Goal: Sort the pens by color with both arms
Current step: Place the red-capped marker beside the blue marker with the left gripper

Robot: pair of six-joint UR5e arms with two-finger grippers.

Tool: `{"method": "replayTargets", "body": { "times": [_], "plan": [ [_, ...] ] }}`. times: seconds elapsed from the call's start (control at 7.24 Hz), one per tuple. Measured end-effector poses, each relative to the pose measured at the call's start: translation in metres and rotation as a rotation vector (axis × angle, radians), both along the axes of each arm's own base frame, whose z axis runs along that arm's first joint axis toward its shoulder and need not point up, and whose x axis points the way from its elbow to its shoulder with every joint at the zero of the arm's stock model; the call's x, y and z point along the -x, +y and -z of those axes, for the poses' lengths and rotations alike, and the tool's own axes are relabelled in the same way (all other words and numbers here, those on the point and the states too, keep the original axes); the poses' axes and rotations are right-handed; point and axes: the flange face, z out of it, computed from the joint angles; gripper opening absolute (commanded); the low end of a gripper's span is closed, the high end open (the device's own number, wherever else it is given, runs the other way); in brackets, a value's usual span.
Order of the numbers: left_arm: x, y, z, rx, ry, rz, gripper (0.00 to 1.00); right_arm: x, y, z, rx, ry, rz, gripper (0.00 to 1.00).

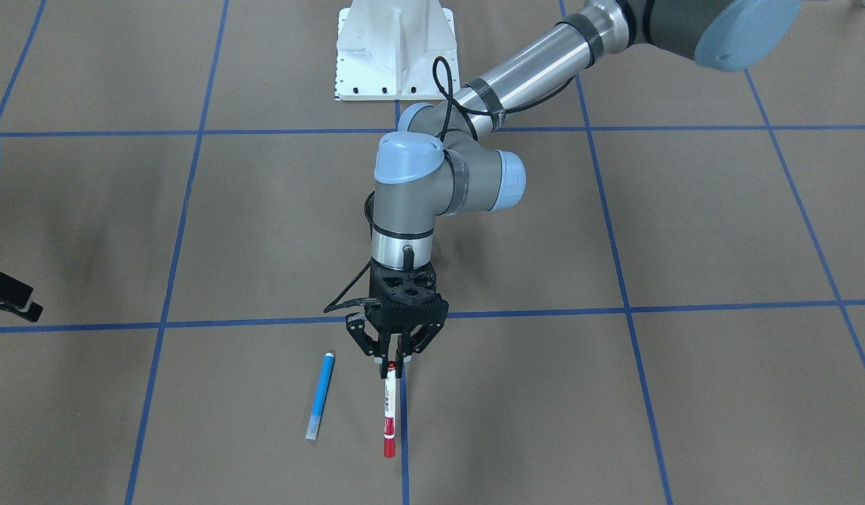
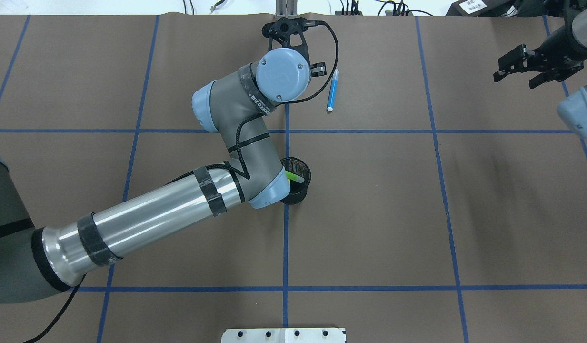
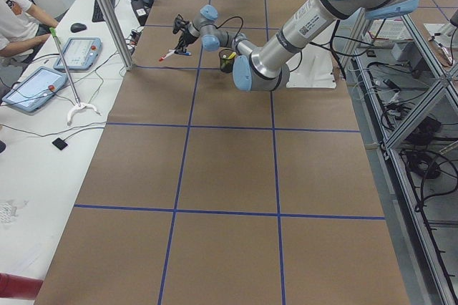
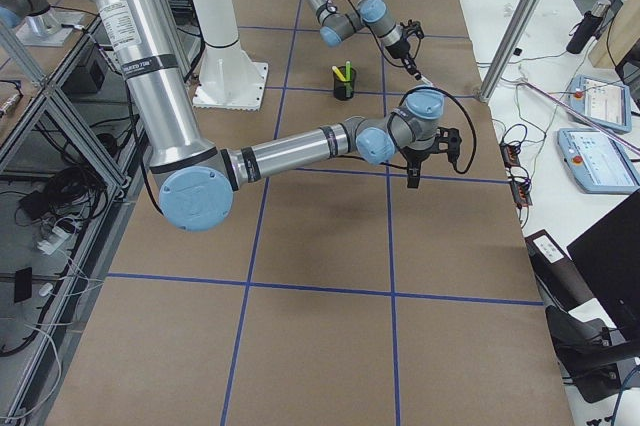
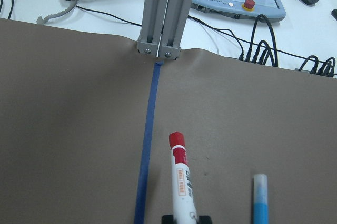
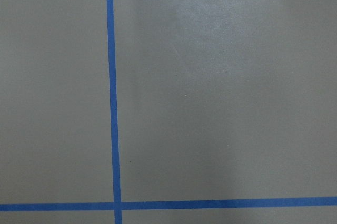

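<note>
My left gripper (image 1: 392,363) is shut on one end of the white pen with the red cap (image 1: 389,410). The pen points toward the table's far edge, and I cannot tell if it is lifted. It also shows in the left wrist view (image 5: 182,176), between the fingertips. The blue pen (image 1: 320,395) lies on the paper just beside it, and shows in the overhead view (image 2: 332,90). The green pen (image 4: 338,73) and the yellow pen (image 4: 348,71) stand in the black mesh cup (image 2: 300,190). My right gripper (image 2: 514,76) hovers open and empty at the far right.
A metal post (image 5: 162,13) stands at the paper's far edge ahead of the left gripper, with tablets and cables behind it. The white pedestal base (image 1: 396,49) is at the robot's side. Blue tape lines divide the brown paper.
</note>
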Motion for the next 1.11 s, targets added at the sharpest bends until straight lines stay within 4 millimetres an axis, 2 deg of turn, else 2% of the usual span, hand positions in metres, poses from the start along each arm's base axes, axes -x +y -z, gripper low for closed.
{"method": "replayTargets", "body": {
  "times": [0.41,0.55,0.69,0.83,1.11],
  "plan": [
    [-0.009,-0.002,0.003,-0.006,0.002,-0.009,0.00,0.000,0.000,0.001,-0.001,0.000,0.000,0.99],
    [-0.013,0.001,0.006,-0.006,0.004,-0.016,0.24,0.000,0.000,0.000,0.000,0.000,0.000,0.99],
    [-0.019,0.008,0.009,-0.008,0.007,-0.027,0.71,0.001,-0.001,-0.002,0.002,0.002,0.000,0.99],
    [-0.024,0.014,0.012,-0.009,0.009,-0.037,0.99,0.001,-0.001,-0.003,0.004,0.006,-0.001,0.99],
    [-0.026,0.023,0.019,-0.018,0.014,-0.050,0.99,0.002,-0.002,-0.004,0.002,0.013,-0.003,0.99]
  ]
}}
